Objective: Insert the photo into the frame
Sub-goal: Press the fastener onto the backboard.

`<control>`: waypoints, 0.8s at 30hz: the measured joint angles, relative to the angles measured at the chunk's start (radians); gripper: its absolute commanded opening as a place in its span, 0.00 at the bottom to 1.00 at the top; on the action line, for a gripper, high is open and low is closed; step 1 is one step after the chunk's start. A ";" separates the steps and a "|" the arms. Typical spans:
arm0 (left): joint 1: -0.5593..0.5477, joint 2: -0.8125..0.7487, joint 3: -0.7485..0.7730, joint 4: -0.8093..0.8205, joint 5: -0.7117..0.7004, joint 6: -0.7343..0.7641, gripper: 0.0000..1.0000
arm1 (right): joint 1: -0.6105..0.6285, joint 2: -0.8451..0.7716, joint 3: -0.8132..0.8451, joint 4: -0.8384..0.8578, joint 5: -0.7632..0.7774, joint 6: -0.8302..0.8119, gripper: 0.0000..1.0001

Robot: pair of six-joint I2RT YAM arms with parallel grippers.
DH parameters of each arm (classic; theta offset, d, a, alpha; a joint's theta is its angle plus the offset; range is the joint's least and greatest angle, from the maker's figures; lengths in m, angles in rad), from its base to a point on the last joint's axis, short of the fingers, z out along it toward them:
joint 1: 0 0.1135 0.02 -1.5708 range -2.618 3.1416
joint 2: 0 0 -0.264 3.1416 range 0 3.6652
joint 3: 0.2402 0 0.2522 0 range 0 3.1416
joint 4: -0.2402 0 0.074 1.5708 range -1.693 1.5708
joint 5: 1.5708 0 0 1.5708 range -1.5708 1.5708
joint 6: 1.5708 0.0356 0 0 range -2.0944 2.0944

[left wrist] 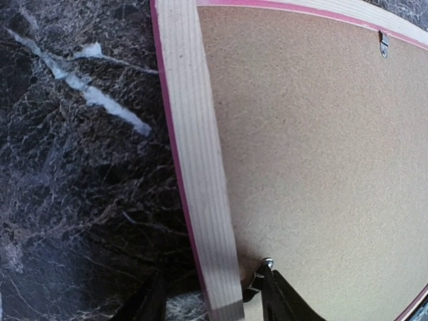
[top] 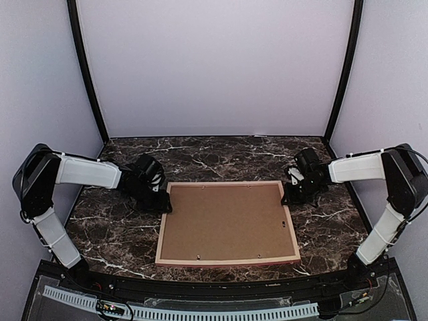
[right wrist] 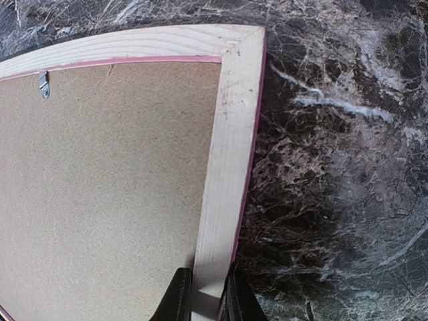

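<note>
From above, the frame (top: 162,231) is lying back-up on the table (top: 221,157); at my left wrist, my left gripper (left wrist: 212,304) is straddling its rail with fingers apart; at my right wrist, my right gripper (right wrist: 207,297) is clamping the opposite rail.

A dark marble tabletop (top: 221,157) with white veins fills the lower half of the overhead view. At its middle a brown hardboard backing board (top: 227,221) lies flat, speckled face up. Small metal tabs (top: 285,223) sit near its edges, one at the right side and two more by the bottom edge. The left wrist view shows one tab at its upper right, the right wrist view one at its upper left. Plain pale walls (top: 214,67) stand at the back and sides, with a black post (top: 87,73) at each back corner. A white perforated strip (top: 200,313) runs along the bottom.
</note>
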 measured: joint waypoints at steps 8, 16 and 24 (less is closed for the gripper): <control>0.006 -0.008 0.000 -0.016 0.002 0.003 0.62 | 0.000 0.000 -0.002 0.003 -0.003 -0.002 0.15; 0.013 -0.012 0.000 -0.020 0.015 0.003 0.63 | 0.000 0.000 -0.002 0.003 -0.003 -0.003 0.15; 0.021 -0.027 -0.014 -0.029 0.040 0.004 0.64 | 0.000 0.000 -0.002 0.003 -0.003 -0.005 0.14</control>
